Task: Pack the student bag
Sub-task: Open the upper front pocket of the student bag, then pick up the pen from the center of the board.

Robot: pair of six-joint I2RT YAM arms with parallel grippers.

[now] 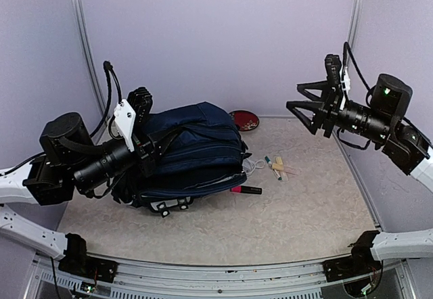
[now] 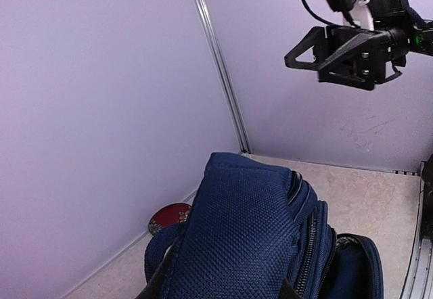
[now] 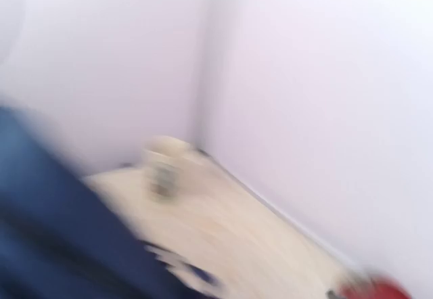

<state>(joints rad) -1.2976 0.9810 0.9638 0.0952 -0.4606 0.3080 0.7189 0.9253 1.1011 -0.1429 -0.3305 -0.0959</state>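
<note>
the bag point(image 1: 196, 151) lies on the left of the table point(image 1: 304, 211). the left hand point(image 1: 150, 151) grips its fabric, jaws narrow. the right hand point(image 1: 301, 106) hangs high on the right, wide and empty. a pink marker point(image 1: 247, 190) lies just beside the bag, a red dish point(image 1: 244, 120) behind it.

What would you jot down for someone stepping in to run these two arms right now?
Left gripper: appears clamped on the student bag, which lies on its side on the table.
Right gripper: open, empty, raised above the table's right side.
Done: unclear; the bag's inside is not visible.
To do: pink marker and pens lie loose beside the bag; red dish sits behind it.
</note>
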